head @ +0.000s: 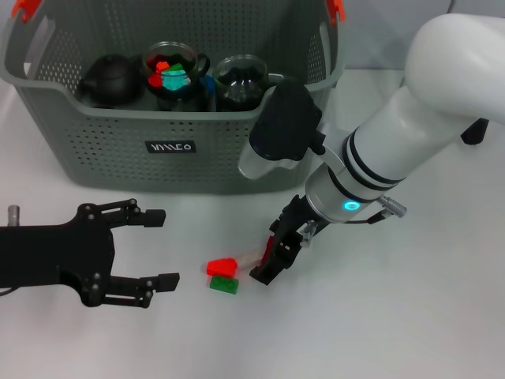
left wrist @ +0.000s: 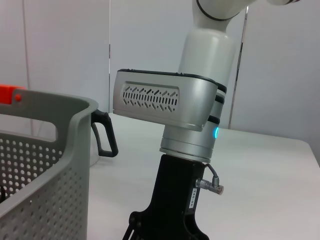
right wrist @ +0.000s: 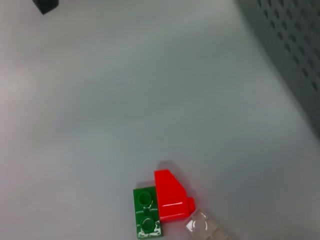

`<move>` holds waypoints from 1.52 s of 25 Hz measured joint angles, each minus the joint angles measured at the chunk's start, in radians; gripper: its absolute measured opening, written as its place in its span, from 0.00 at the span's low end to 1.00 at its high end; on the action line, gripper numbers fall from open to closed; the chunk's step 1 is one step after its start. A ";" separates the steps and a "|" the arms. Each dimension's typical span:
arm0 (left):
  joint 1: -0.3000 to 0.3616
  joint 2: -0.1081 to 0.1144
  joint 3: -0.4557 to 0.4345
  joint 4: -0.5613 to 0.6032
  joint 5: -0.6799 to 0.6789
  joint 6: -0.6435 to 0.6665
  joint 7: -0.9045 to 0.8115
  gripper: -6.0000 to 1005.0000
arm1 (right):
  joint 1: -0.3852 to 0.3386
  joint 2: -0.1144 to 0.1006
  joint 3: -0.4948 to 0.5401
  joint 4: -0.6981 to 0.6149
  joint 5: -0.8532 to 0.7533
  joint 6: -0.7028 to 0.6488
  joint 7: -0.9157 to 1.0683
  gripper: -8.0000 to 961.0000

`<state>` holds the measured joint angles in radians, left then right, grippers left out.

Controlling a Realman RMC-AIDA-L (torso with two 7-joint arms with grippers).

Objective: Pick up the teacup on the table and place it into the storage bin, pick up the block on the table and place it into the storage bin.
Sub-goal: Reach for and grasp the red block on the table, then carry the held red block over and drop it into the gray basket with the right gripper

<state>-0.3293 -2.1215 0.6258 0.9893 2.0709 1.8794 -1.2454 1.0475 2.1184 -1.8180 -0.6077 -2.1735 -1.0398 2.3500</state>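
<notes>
The blocks [head: 222,275] lie on the counter [head: 394,316] before the bin [head: 170,158], just left of the right pincer [head: 272,257], which is open. The left pincer [head: 154,249], released, is parked farther off.

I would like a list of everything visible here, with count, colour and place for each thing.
storage bin: one, grey-green, orange clips, back of table.
teapot: one, black, in the bin's left part.
glass vessels: two, black-handled, in the bin; one holds coloured pieces.
red blocks: two, on table.
green block: one, touching a red one.
clear block: one, beside the red ones.
table: white.
left gripper: black, fingers open, left of blocks.
right gripper: black, right beside blocks.
</notes>
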 joint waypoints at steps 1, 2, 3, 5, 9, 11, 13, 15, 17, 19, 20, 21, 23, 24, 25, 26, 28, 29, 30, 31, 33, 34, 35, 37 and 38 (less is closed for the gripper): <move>0.000 0.000 0.000 -0.001 0.000 0.000 0.000 0.89 | 0.000 0.000 0.000 0.000 0.000 0.000 0.000 0.98; -0.001 0.000 0.000 -0.002 0.000 0.000 0.000 0.89 | 0.000 0.000 -0.001 0.002 0.000 0.000 0.000 0.98; -0.001 0.000 0.000 -0.002 0.000 0.000 0.000 0.89 | 0.000 0.000 -0.002 0.004 0.000 0.000 0.001 0.98; -0.001 0.000 0.000 -0.003 0.000 -0.001 0.000 0.89 | 0.000 0.000 -0.003 0.010 0.000 0.001 0.002 0.98; -0.001 0.000 0.000 -0.003 0.000 -0.002 0.000 0.89 | 0.000 0.001 -0.003 0.011 0.001 0.001 0.001 0.90; 0.000 0.000 0.000 -0.003 0.000 -0.002 0.000 0.89 | 0.000 0.001 -0.003 0.011 0.003 0.000 0.001 0.85; 0.000 0.000 0.000 -0.003 0.000 -0.002 -0.001 0.89 | 0.000 0.002 -0.003 0.011 0.003 0.000 0.000 0.80; 0.000 0.000 0.000 -0.003 0.000 -0.002 -0.002 0.89 | 0.000 0.003 -0.003 0.010 0.003 0.000 0.000 0.77; 0.000 0.000 0.000 -0.003 0.000 -0.002 -0.002 0.89 | 0.000 0.003 -0.003 0.008 0.003 -0.003 0.000 0.73; 0.000 0.000 0.000 -0.003 0.000 -0.002 -0.002 0.89 | 0.000 0.003 -0.003 0.008 0.003 -0.004 0.001 0.73; -0.001 0.000 0.000 -0.003 0.000 -0.002 -0.001 0.89 | 0.000 0.003 -0.003 0.008 0.003 -0.004 0.002 0.73; -0.001 0.000 0.000 -0.003 0.000 -0.003 -0.001 0.89 | 0.000 0.003 -0.003 0.007 0.003 -0.006 0.004 0.73; -0.003 0.000 0.000 -0.004 0.000 -0.003 -0.001 0.89 | 0.000 0.001 -0.003 0.006 0.003 -0.013 0.007 0.73; -0.003 0.000 0.000 -0.004 0.000 -0.003 -0.002 0.89 | 0.000 0.000 -0.003 0.005 0.003 -0.018 0.008 0.73; -0.004 0.000 0.000 -0.004 0.000 -0.003 -0.002 0.89 | 0.000 0.000 -0.003 0.004 0.003 -0.025 0.008 0.73; -0.005 0.000 0.000 -0.004 0.000 -0.003 -0.003 0.89 | -0.002 -0.001 -0.002 0.001 0.003 -0.032 0.008 0.73; -0.005 0.000 0.000 -0.005 0.000 -0.003 -0.004 0.89 | -0.010 -0.003 -0.001 -0.010 0.003 -0.049 0.008 0.73; -0.006 0.000 0.000 -0.005 0.000 -0.004 -0.004 0.89 | -0.020 -0.004 -0.001 -0.026 0.003 -0.058 0.008 0.73; -0.006 0.000 0.000 -0.005 0.000 -0.004 -0.004 0.89 | -0.032 -0.005 0.000 -0.044 0.003 -0.067 0.007 0.73; -0.006 0.000 0.000 -0.005 0.000 -0.003 -0.004 0.88 | -0.045 -0.006 0.000 -0.066 0.003 -0.077 0.007 0.73; -0.006 0.000 0.000 -0.005 0.000 -0.004 -0.005 0.88 | -0.072 -0.009 0.002 -0.112 0.002 -0.096 0.007 0.73; -0.006 0.000 0.000 -0.005 0.000 -0.003 -0.005 0.88 | -0.084 -0.012 0.006 -0.132 0.001 -0.104 0.009 0.73; -0.007 0.000 0.000 -0.005 0.000 -0.004 -0.005 0.88 | -0.098 -0.014 0.013 -0.152 -0.001 -0.119 0.011 0.73; -0.008 0.001 0.000 -0.005 0.000 -0.003 -0.005 0.88 | -0.115 -0.016 0.034 -0.184 -0.002 -0.146 0.012 0.73; -0.008 0.001 0.000 -0.005 0.000 -0.003 -0.005 0.88 | -0.125 -0.017 0.050 -0.206 -0.003 -0.165 0.013 0.73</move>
<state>-0.3372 -2.1202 0.6259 0.9848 2.0708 1.8760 -1.2500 0.9221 2.1012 -1.7684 -0.8138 -2.1766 -1.2048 2.3631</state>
